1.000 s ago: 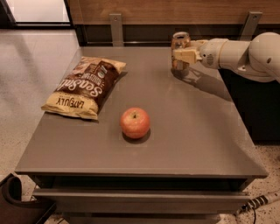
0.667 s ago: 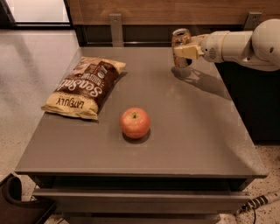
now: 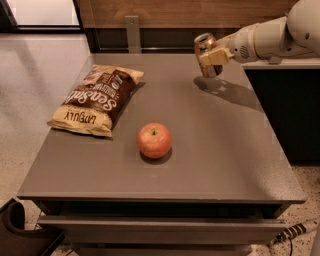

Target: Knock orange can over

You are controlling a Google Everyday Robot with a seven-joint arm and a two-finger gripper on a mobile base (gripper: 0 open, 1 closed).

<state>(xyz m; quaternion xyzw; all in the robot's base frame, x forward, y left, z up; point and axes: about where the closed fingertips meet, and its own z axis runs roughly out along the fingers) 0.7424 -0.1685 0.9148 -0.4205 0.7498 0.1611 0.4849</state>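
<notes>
The gripper (image 3: 210,56) sits in the upper right of the frame, its pale fingers (image 3: 216,55) closed across the middle of the can (image 3: 204,42), with one tan pad lying over the can's front face. The can is at the far right part of the table (image 3: 225,150), near the back edge. It is close to upright but tilted: its long axis leans so that the silver top rim points to the upper left and the base to the lower right. Its shadow falls on the table just below and to the right; the base is clear of the surface. The white arm (image 3: 270,35) reaches in from the right edge of the frame. Bare tabletop spreads to the left of the can and below it. The apple (image 3: 154,140) sits well apart, near the middle of the frame, and the chip bag (image 3: 97,99) lies flat at the left side. A wood panel (image 3: 175,10) runs behind the back edge, and a dark cabinet (image 3: 290,110) stands against the right edge.
</notes>
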